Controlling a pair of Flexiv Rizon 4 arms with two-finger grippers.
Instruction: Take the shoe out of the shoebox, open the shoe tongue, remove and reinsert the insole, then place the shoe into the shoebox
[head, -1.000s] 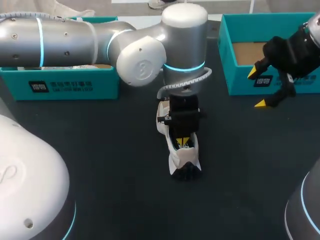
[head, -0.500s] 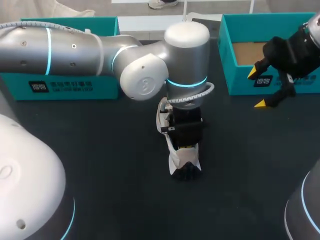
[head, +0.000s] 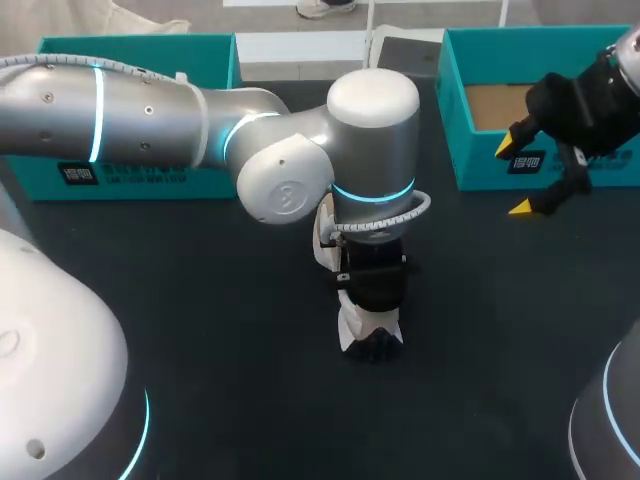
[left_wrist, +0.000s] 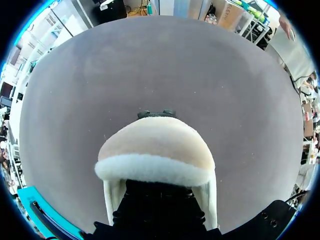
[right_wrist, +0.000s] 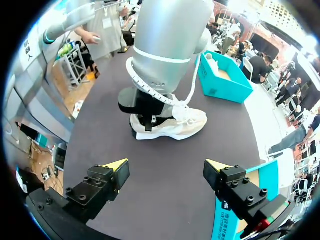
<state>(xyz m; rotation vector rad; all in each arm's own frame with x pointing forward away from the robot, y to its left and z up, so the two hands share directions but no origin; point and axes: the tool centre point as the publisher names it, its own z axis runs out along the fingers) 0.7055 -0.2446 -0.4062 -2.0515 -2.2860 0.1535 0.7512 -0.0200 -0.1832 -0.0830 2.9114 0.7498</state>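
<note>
A white and beige shoe stands on the dark table at its middle. My left arm reaches in from the left, and its gripper points straight down into the shoe's opening, so its fingertips are hidden inside. The left wrist view shows only the gripper's black body behind a beige, white-edged part of the shoe. My right gripper hangs open at the back right, by the front wall of the teal shoebox. In the right wrist view the right gripper is well short of the shoe.
A second teal box stands at the back left behind my left arm, and in the right wrist view the box lies beyond the shoe. The near half of the table is bare dark surface.
My left wrist has come down and a little nearer over the shoe. Its yellow tips, which showed in the shoe's opening a second ago, are now hidden. The right arm has not moved.
</note>
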